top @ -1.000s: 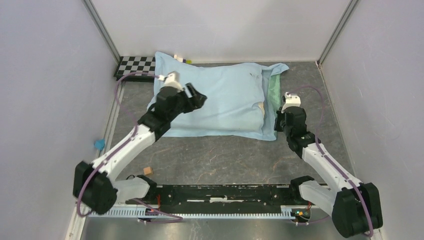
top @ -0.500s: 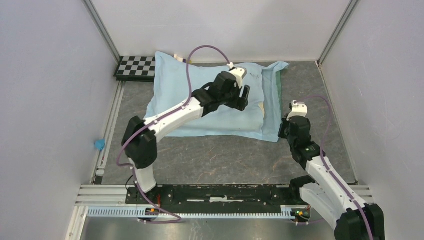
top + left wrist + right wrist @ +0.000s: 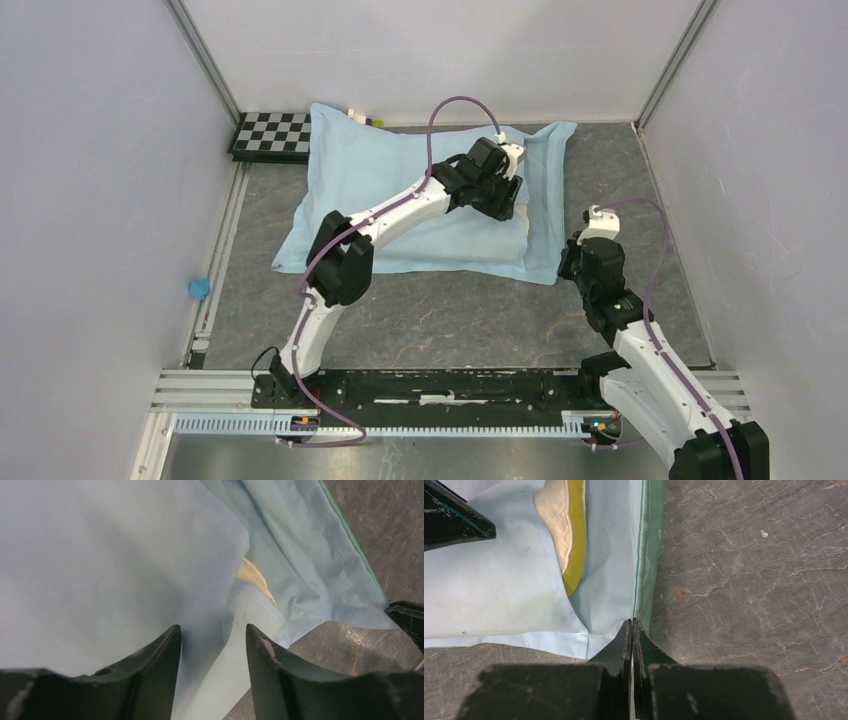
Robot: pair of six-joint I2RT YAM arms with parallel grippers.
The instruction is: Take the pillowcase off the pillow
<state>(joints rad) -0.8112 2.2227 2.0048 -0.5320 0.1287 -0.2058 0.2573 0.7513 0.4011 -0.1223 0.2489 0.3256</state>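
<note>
The light-blue pillowcase [image 3: 420,185] lies flat at the table's back with the pillow inside. A cream and mustard corner of the pillow [image 3: 569,535] pokes out at the right, open end, and also shows in the top view [image 3: 522,216] and the left wrist view [image 3: 255,575]. The pale green flap [image 3: 649,555] runs along the right edge. My left gripper [image 3: 503,207] reaches across the pillow, open and empty just above the cloth [image 3: 212,627]. My right gripper [image 3: 571,263] is shut at the pillowcase's near right corner [image 3: 631,622], pinching the green edge.
A checkerboard [image 3: 270,133] lies at the back left, small blocks [image 3: 360,117] behind the pillow, and a small blue object [image 3: 199,289] by the left wall. Grey walls close in on both sides. Dark bare tabletop [image 3: 440,310] lies in front.
My left arm swung from the pillow's left part across to its right end. My right gripper drew back a little toward the near right, and the pillowcase corner shifted with it.
</note>
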